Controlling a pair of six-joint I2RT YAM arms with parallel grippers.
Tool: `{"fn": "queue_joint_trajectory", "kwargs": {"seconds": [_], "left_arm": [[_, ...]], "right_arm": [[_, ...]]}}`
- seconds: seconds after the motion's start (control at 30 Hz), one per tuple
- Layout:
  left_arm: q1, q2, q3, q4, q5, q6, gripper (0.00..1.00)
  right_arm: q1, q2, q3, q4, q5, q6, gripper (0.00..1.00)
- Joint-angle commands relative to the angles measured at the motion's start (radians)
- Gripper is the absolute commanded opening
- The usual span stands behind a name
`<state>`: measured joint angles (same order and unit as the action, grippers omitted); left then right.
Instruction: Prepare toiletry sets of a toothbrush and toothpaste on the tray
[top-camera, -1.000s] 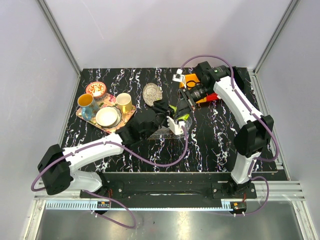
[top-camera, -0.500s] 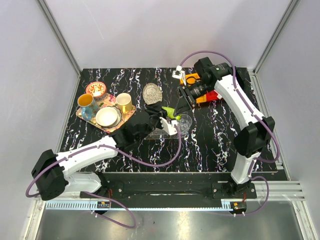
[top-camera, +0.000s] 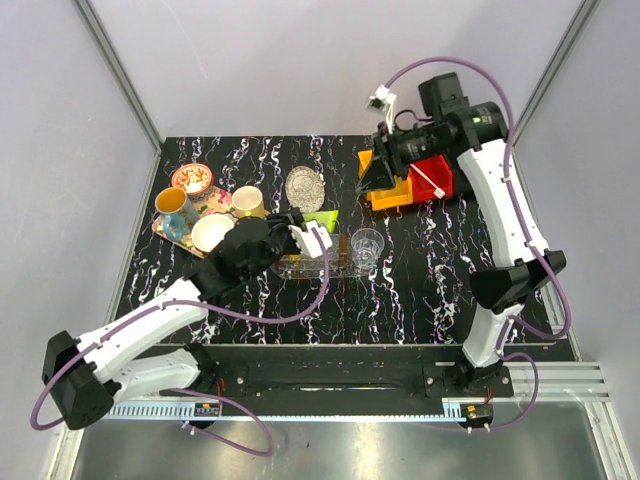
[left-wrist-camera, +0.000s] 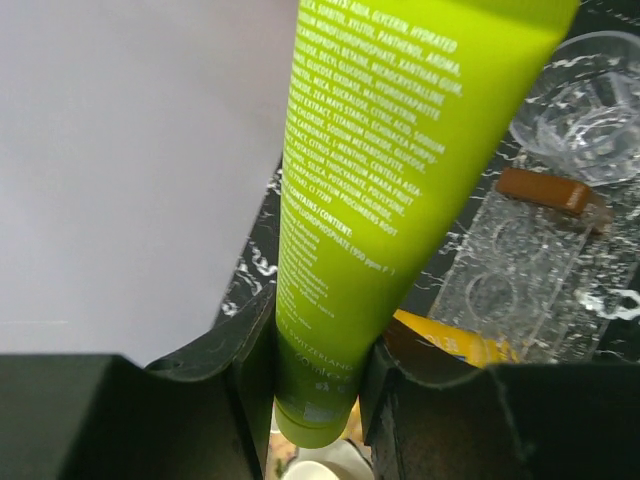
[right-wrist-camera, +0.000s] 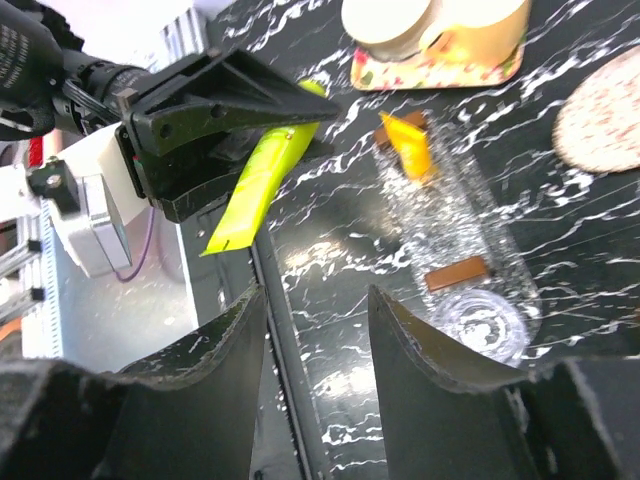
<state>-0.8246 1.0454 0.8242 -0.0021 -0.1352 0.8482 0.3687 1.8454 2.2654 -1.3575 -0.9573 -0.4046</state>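
Across the work cell, the table (top-camera: 420, 290) presented a black surface veined with white, enclosed by plain pale walls (top-camera: 300, 70) and metal frame posts (top-camera: 118, 75). At mid-table the clear oval tray (top-camera: 312, 266) lay flat with its long axis running left to right in the top view. An orange-yellow toothpaste tube (left-wrist-camera: 450, 340) rested on its left end, and a small brown bar (left-wrist-camera: 545, 190) rested on its right end, beside a clear glass (top-camera: 367, 243).

The left gripper (top-camera: 312, 236) was clamped on the narrow end of the lime green toothpaste tube (left-wrist-camera: 390, 200) and held it clear of the table. The tube's long axis ran across the fingers, with the wide flat end sticking out to one side. In the top view it appeared just beyond the tray's far edge.

The right gripper (right-wrist-camera: 315, 295) was raised over the orange and red bins (top-camera: 410, 185) with its jaws parted and nothing between them.
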Motion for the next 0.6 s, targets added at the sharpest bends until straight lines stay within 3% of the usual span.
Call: {"fn": "queue_joint_trajectory", "kwargs": {"seconds": [0.0,0.27,0.4,0.5,0.57], "left_arm": [[0.041,-0.056,0.052,-0.071,0.164,-0.214,0.0],[0.084,-0.038,0.19,-0.182,0.385,-0.431,0.0],[0.145,0.014,0.265,-0.19,0.592,-0.55,0.0],[0.243,0.06,0.314,-0.151,0.762,-0.67,0.0],[0.278,0.082,0.329,-0.086,0.833,-0.759,0.0]], "right_arm": [[-0.036,0.006,0.131,-0.192,0.012,0.053,0.51],[-0.036,0.02,0.187,-0.123,-0.05,0.07,0.52],[-0.034,0.0,0.148,-0.088,-0.078,0.033,0.53],[-0.036,-0.038,0.083,-0.031,-0.081,0.02,0.64],[-0.034,-0.074,0.031,0.016,-0.087,0.013,0.65]]}}
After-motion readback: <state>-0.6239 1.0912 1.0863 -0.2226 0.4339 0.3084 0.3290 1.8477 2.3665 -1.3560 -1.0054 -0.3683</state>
